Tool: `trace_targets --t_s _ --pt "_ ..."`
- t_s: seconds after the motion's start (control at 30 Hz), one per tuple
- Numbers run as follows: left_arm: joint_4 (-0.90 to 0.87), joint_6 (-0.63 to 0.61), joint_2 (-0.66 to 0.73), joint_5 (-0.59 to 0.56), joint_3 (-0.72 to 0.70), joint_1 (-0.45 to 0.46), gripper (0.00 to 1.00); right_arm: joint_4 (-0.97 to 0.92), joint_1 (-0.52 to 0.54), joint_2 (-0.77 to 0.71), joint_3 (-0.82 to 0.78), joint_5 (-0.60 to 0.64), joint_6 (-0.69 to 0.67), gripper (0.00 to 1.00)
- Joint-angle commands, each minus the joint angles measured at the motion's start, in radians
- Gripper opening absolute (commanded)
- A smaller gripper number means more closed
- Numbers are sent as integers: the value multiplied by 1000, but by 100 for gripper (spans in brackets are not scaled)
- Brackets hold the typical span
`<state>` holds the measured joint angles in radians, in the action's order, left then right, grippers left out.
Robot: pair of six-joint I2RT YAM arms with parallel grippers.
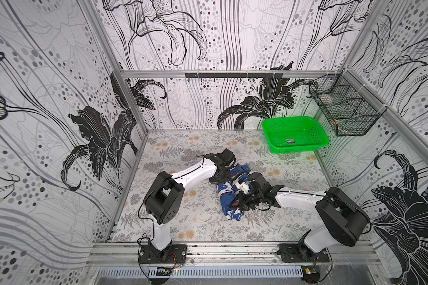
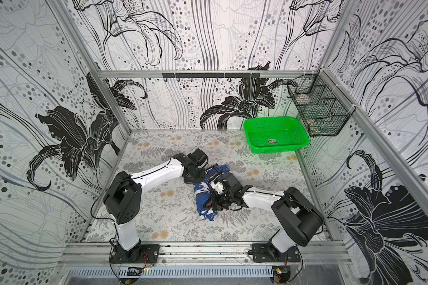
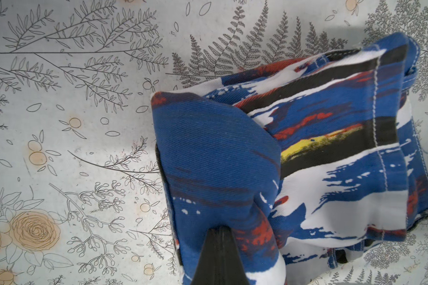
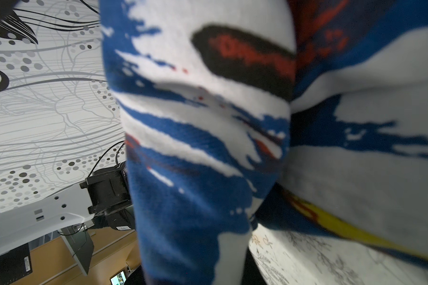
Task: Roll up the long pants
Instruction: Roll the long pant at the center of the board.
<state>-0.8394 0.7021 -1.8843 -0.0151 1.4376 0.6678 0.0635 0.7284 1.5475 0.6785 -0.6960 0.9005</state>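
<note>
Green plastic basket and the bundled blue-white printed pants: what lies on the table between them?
Only bare floral-print tabletop lies between the green plastic basket and the blue-white printed pants, as both top views show.

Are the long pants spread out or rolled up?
Mostly rolled: the long pants lie as a compact bundle, folded layers visible at one end.

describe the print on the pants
Blue, white and black brushstrokes with red and yellow patches on the long pants; left wrist view.

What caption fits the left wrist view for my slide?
Left gripper pinching a blue fold of the partly rolled long pants on the floral-print table.
</note>
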Motion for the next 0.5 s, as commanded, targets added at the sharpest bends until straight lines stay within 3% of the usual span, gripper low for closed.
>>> trace_targets --t_s 0.0,0.17,0.27,0.33,0.4,0.47 --pt "60 0 -70 18 -25 5 0 -127 -3 33 -18 36 0 12" --pt "84 2 -103 28 -41 6 0 -283 -3 -4 35 136 -91 13" --pt "97 3 -117 35 -47 6 0 -414 -1 -41 87 231 -170 19" --pt "100 4 -125 38 -48 6 0 -490 -1 -72 125 291 -240 33" --pt "102 5 -128 38 -48 6 0 -550 3 -126 150 373 -284 60" --pt "102 5 -125 40 -46 6 0 -600 21 -192 167 465 -320 80"
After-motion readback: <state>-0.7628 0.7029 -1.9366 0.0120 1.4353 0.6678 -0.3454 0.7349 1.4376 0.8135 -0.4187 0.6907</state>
